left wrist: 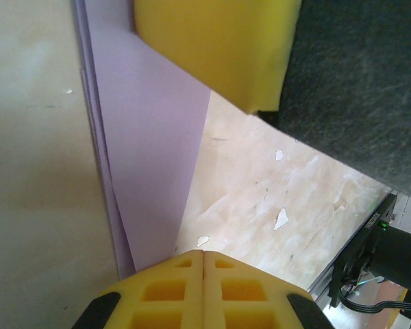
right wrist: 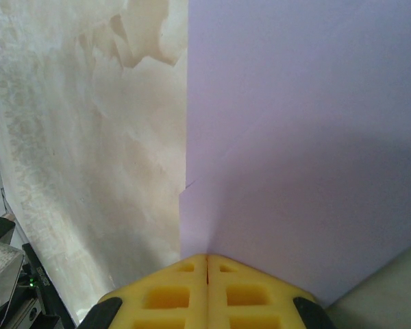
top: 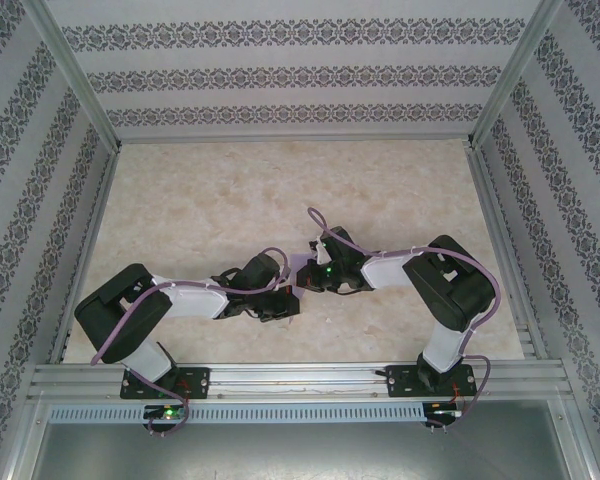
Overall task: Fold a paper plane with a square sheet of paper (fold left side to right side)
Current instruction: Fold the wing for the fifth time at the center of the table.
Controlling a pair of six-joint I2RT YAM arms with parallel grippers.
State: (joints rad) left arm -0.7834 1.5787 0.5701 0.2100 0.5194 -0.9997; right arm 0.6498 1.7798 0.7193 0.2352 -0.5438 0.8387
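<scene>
Left tool: my left tool (top: pixel 284 302) sits low over the middle of the table (top: pixel 230 190), reaching in from the left. In its wrist view the two yellow fingers (left wrist: pixel 164 291) are pressed together with only a thin seam between them.
Right tool: my right tool (top: pixel 307 276) comes in from the right, just beside the left one and a little farther back. Its yellow fingers (right wrist: pixel 168 298) are also pressed together.
Paper: the lavender sheet of paper (right wrist: pixel 294 137) is raised up on edge between my two tools. In the left wrist view it runs as a long strip (left wrist: pixel 151 157) from the top of the picture down to my fingertips.
Layers: along the strip's left edge I see more than one layer stacked. In the right wrist view the straight left edge has a small step, where two edges do not quite line up.
Contact: both pairs of fingertips meet the paper at its edge. I cannot tell whether any paper is pinched in either seam.
Neighbour: in the left wrist view a yellow finger (left wrist: pixel 212 48) of my right tool rests on the far part of the strip, its dark body beside it.
Table surface: pale marbled beige (left wrist: pixel 274 192), with a few small white chips near the paper.
</scene>
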